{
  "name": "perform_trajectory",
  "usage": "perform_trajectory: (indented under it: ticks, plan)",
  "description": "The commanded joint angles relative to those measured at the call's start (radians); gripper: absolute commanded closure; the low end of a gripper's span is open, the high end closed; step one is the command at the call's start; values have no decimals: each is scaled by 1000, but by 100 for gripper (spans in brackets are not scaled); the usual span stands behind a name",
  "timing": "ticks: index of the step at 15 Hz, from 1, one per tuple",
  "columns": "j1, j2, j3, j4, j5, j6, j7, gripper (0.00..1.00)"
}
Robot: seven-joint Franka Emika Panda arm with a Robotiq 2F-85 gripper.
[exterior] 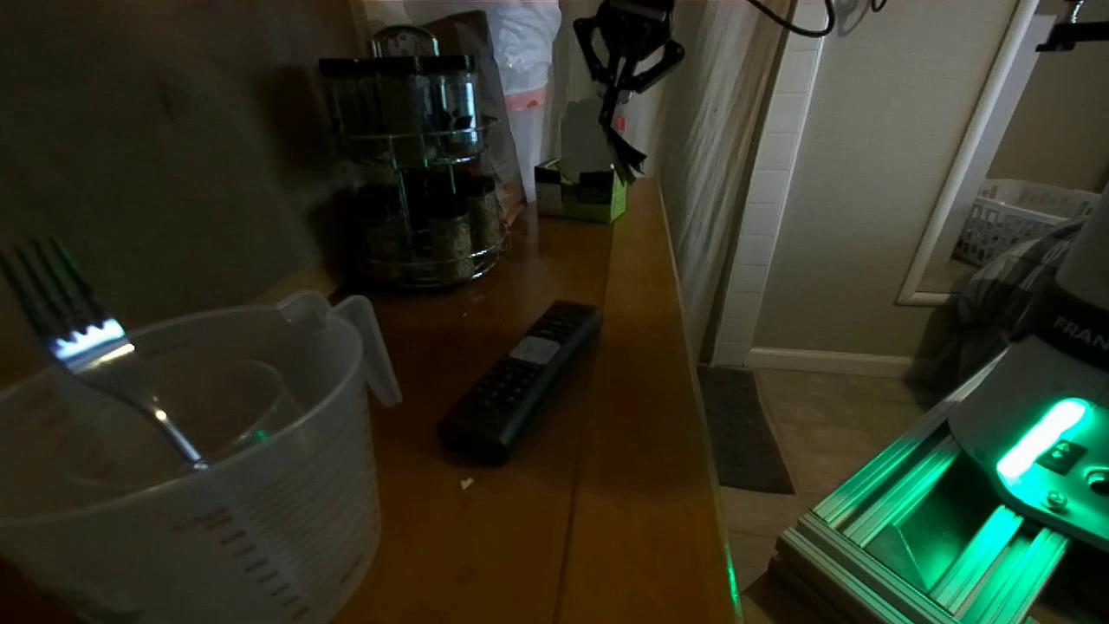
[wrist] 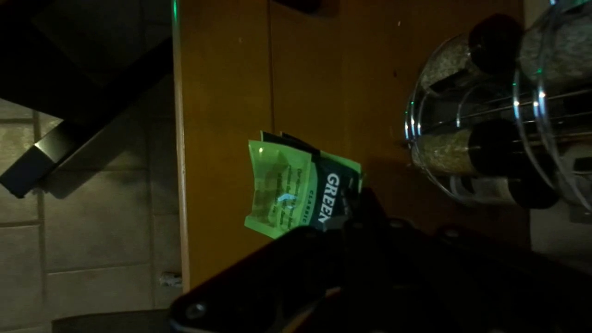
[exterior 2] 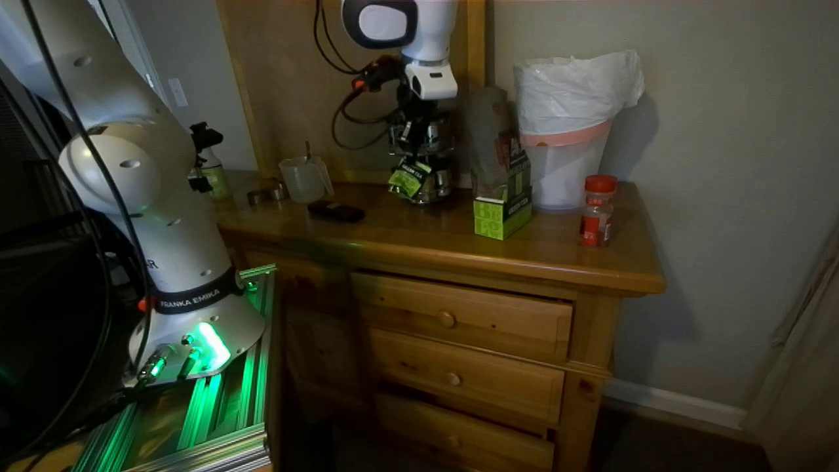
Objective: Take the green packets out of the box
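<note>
The green packets (exterior 2: 409,178) hang from my gripper (exterior 2: 411,149) above the wooden dresser top, held at one end. In the wrist view the packets (wrist: 286,189) are pale green with a dark band reading GREEN; more than one edge shows, so at least two seem stacked. The gripper (wrist: 348,213) is dark there, its fingers closed on the packets' end. In an exterior view the gripper (exterior: 612,94) points down with the packets (exterior: 625,154) below it. The box (exterior 2: 503,213), green and dark with an upright back, stands on the dresser; it also shows open-topped (exterior: 589,206). Its inside is hidden.
A spice rack (exterior: 416,173) stands close behind the packets; it also shows in the wrist view (wrist: 485,138). A lined bin (exterior 2: 567,157) and a red-lidded jar (exterior 2: 596,213) stand near the box. A black remote (exterior: 524,373) and a measuring jug (exterior: 260,511) share the dresser.
</note>
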Motion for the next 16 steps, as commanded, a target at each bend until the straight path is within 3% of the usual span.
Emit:
perform_trajectory:
  ticks: [1,4,5,6,12,16]
  plan:
    - [34,5,87,-114,2,205,128,100]
    - [66,76,155,-156,-38,380,242,100]
    - [75,112,171,-158,-55,431,277,74]
    - [85,140,182,-152,-69,456,309,73]
    - [96,113,142,-121,-65,482,330,32]
    - [70,49,73,-81,-48,370,261,5]
